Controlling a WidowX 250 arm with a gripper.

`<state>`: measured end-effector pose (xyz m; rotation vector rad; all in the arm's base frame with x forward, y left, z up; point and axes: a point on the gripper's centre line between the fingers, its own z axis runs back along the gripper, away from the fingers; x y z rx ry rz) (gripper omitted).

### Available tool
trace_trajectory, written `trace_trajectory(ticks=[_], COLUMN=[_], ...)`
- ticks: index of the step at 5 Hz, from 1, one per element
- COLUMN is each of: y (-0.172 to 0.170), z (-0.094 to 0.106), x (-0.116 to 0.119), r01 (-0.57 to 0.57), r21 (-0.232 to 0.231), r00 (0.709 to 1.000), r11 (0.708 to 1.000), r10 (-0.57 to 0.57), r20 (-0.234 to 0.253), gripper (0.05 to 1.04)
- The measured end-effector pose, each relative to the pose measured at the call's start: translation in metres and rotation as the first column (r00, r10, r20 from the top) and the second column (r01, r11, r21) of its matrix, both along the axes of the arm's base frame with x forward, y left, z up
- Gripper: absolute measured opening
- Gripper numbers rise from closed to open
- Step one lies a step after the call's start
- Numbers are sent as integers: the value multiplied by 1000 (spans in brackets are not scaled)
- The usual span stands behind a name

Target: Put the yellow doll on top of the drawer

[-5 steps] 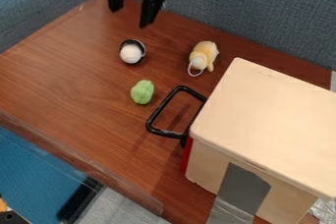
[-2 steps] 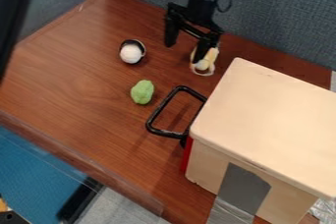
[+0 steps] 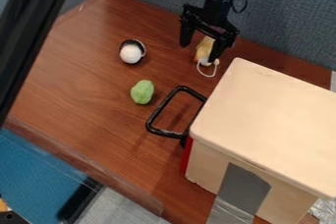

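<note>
Wood table (image 3: 72, 80), backed by a grey partition (image 3: 289, 16). The yellow doll (image 3: 204, 49) lies on the table near the partition, beyond the drawer's (image 3: 269, 115) near-left corner, its pale loop (image 3: 209, 75) toward the camera. The gripper (image 3: 199, 53) is over it, fingers spread, one to each side; contact cannot be confirmed. Outward from there: the black handle (image 3: 165, 133), the green toy (image 3: 142, 92) and the white-and-black toy (image 3: 132, 53).

Step in hand, as judged: lining up for the grasp. Next move calls for settling around the doll's body, closing, then lifting above the drawer's top before crossing.

Against the preceding frame, the gripper sits further right, and the loop has swung slightly right. Both other toys and the drawer are unchanged.
</note>
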<state>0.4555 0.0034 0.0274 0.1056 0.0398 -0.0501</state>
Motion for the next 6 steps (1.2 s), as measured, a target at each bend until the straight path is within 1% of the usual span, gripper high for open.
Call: trace_trajectory(ticks=[1, 2, 3, 4, 5, 6], y=[4, 12, 13, 15, 17, 11], z=[-17, -18, -28, -30, -28, 16], x=[-1, 1, 0, -2, -4, -6], r01=[-5, -24, -18, -27, -23, 7], r21=[21, 35, 30, 18, -2, -39], r00=[999, 999, 999, 999, 999, 999], r11=[1000, 999, 999, 999, 1000, 999], r10=[6, 25, 19, 28, 23, -5], r20=[-35, -26, -43, -45, -45, 43], gripper=[1001, 951, 689, 393, 213, 124])
